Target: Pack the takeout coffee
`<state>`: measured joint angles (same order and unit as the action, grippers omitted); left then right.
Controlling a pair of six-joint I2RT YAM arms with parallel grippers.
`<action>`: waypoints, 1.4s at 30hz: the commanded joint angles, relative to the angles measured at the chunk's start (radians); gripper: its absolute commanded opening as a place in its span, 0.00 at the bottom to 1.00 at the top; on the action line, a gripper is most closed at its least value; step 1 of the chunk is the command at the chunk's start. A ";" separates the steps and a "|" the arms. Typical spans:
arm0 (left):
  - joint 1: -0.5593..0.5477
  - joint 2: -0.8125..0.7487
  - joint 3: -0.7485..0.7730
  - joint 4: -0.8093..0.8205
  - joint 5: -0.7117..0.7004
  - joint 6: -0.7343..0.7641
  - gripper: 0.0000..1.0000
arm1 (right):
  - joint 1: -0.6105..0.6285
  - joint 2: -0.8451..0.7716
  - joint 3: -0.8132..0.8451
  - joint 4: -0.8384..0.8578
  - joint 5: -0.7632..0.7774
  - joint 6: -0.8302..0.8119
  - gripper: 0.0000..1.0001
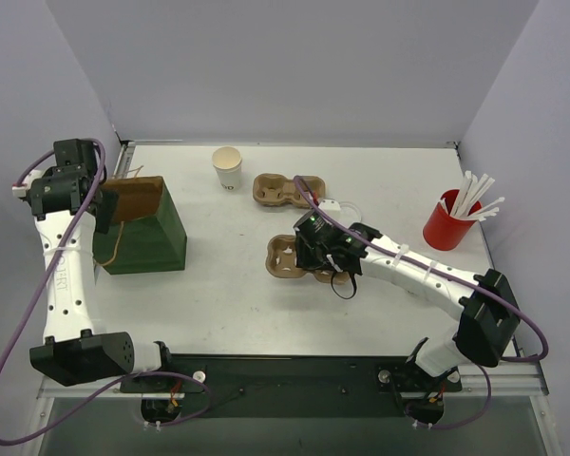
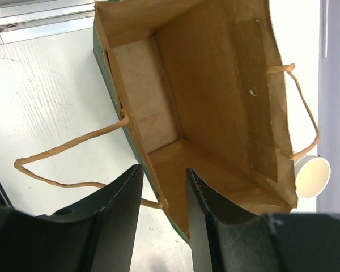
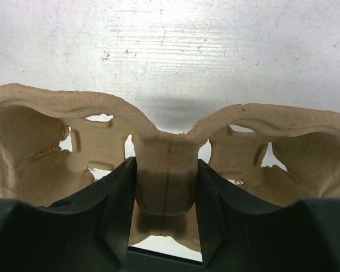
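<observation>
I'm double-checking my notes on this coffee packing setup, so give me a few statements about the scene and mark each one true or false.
1. The right claw pinches the nearer cup carrier by its middle ridge. True.
2. The white paper cup has a lid on. False: it stands open, with no lid.
3. The green paper bag already holds a cup. False: no cup shows inside it in the left wrist view.
4. The red cup holds white straws. True.
5. There is only one cup carrier. False: a second cup carrier lies farther back.
</observation>
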<state>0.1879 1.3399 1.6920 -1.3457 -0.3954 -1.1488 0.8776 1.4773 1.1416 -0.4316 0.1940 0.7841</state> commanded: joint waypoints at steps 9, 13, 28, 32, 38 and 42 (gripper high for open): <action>0.012 -0.022 -0.075 -0.122 -0.039 -0.221 0.46 | -0.005 -0.064 -0.032 -0.002 0.016 0.010 0.37; 0.016 -0.007 -0.078 -0.106 -0.037 -0.206 0.43 | -0.003 -0.069 -0.043 -0.001 0.022 0.009 0.37; -0.014 -0.017 -0.057 0.138 0.006 0.384 0.00 | -0.005 -0.147 -0.002 -0.044 0.025 -0.029 0.37; -0.050 -0.119 -0.098 0.290 0.088 0.622 0.00 | -0.003 -0.205 0.029 -0.071 0.018 -0.075 0.37; -0.145 -0.036 0.093 0.199 0.271 0.869 0.00 | -0.003 -0.307 0.085 -0.096 0.007 -0.127 0.37; -0.362 0.037 0.231 0.091 0.144 0.997 0.00 | 0.001 -0.377 0.115 -0.082 0.001 -0.172 0.37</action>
<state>-0.0139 1.3228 1.8240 -1.1896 -0.2329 -0.3508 0.8768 1.1637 1.1999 -0.4999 0.1936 0.6735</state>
